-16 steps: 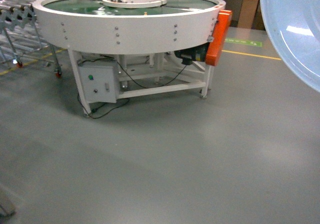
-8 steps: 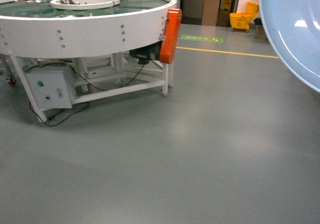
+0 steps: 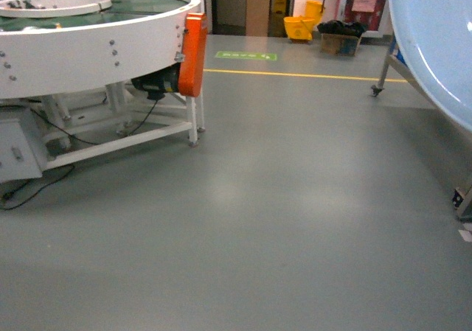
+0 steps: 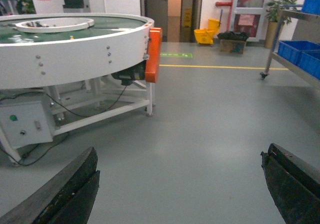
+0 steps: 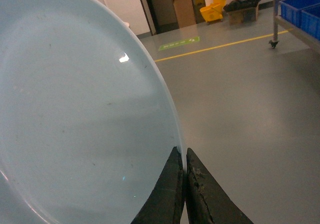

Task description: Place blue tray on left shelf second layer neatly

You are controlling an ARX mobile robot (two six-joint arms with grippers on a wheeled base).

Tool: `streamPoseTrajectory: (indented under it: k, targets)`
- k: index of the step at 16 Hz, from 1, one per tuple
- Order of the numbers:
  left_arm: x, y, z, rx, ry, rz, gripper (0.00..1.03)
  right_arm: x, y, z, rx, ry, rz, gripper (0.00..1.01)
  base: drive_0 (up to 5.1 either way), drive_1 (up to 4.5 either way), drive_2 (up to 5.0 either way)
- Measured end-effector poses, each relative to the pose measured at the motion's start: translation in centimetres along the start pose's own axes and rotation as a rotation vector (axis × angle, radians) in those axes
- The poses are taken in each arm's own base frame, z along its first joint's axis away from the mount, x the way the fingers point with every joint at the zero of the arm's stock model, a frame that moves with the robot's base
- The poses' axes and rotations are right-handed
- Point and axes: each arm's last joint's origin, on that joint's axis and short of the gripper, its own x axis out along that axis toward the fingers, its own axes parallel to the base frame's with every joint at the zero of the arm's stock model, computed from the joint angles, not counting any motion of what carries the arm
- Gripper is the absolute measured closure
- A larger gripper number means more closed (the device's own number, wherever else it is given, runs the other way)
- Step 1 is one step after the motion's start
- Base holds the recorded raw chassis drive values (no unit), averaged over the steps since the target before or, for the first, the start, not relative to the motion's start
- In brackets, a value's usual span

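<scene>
The pale blue tray fills the left of the right wrist view, held up on edge. My right gripper is shut on its rim, one finger on each side. In the head view the blue tray hangs at the upper right. My left gripper is open with only grey floor between its dark fingers. A steel shelf rack with dark-blue crates stands at the right edge of the left wrist view. Its post and caster show in the head view.
A white round machine table with an orange guard and a control box stands on the left. A yellow line crosses the grey floor ahead. A yellow mop bucket and a doorway lie at the back.
The head view has swung right: the round table slid toward the left edge, and the doorway, bucket and shelf post came into sight. The tray stays at the upper right.
</scene>
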Motion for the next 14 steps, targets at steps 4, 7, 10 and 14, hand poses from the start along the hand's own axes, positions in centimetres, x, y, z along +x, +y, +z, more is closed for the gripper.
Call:
streamPoseTrajectory:
  k: [4,7,10,14]
  targets:
    - [0.0,0.0,0.0,0.0,0.0,0.0,0.05,0.01,-0.01,-0.04,0.001,0.003,-0.001,0.99,-1.7,2.13,-5.5]
    - [0.0,0.0,0.0,0.0,0.0,0.0,0.05,0.01,-0.01,-0.02,0.0,0.002,0.0,0.99,-1.4,2.35,-5.2]
    - [0.0,0.0,0.01,0.0,-0.001,0.0,0.05,0.01,0.0,-0.02,0.0,0.002,0.0,0.99,-1.5,2.33,-5.3]
    - [0.0,0.0,-0.01,0.0,0.002,0.0,0.05,0.02,0.0,-0.02,0.0,0.002,0.0,0.99,-1.6,2.19,-5.4]
